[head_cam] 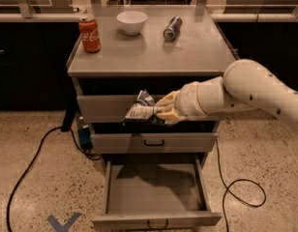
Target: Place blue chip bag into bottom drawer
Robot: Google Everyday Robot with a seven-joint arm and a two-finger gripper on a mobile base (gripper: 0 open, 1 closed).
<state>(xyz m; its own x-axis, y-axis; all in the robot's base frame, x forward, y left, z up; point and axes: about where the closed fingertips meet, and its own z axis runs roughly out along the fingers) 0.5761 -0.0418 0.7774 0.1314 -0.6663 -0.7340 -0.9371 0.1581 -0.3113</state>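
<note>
My gripper (161, 111) is shut on the blue chip bag (141, 109), a crumpled dark blue bag with white panels. It holds the bag in the air in front of the top drawer's face, below the cabinet top's front edge. The bottom drawer (156, 190) is pulled out, open and empty, directly below the bag. The white arm reaches in from the right.
On the cabinet top (187, 52) stand a red cola can (89, 34), a white bowl (131, 21) and a lying blue-silver drink can (172, 28). The middle drawer (154, 142) is closed. Cables (28, 163) lie on the floor at both sides.
</note>
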